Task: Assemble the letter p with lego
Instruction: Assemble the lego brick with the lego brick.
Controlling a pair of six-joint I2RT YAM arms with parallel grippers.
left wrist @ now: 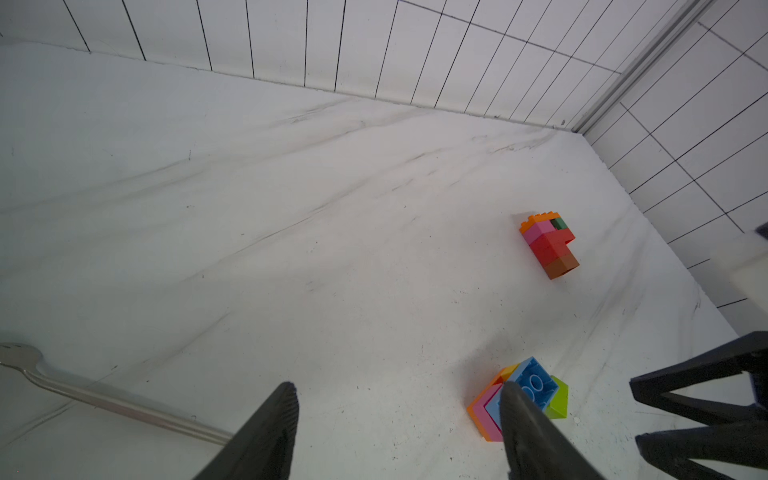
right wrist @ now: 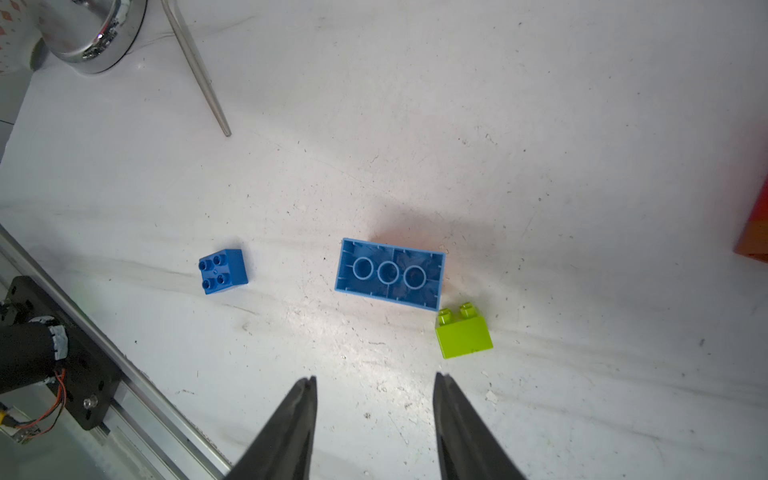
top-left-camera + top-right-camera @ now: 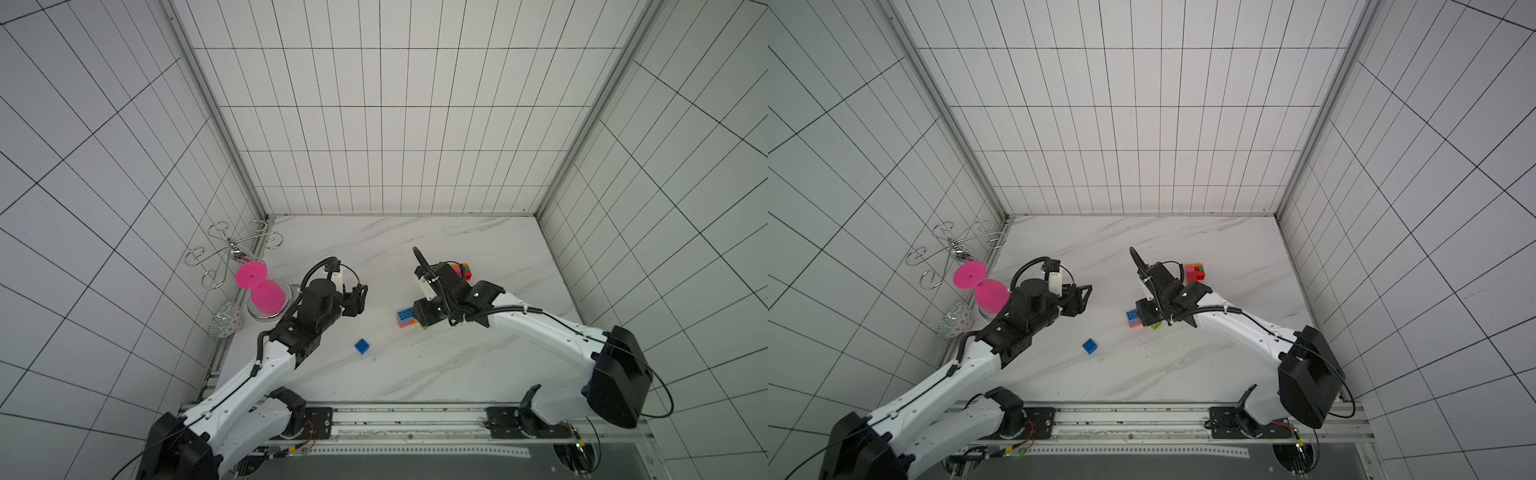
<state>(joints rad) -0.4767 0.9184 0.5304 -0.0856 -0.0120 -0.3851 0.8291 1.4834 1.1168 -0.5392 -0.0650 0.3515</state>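
Note:
The lego lies in three places. An upside-down stack with a blue brick [image 2: 390, 274] on top, light blue, pink and orange beneath [image 1: 484, 409], sits mid-table, with a lime brick [image 2: 463, 334] right beside it. A small blue brick [image 3: 362, 346] lies alone nearer the front. A red, pink, orange and brown stack [image 3: 463, 270] lies further back. My right gripper [image 2: 374, 382] hovers just over the upside-down stack, jaws apart and empty. My left gripper [image 1: 399, 390] is open and empty, to the left of that stack in both top views.
A pink hourglass-shaped thing [image 3: 262, 291] stands on a chrome base at the left wall, with a wire rack [image 3: 232, 253] behind it and a patterned ball [image 3: 224, 326] in front. A metal rod [image 2: 195, 66] lies nearby. The arms' rail [image 3: 415, 415] runs along the front edge.

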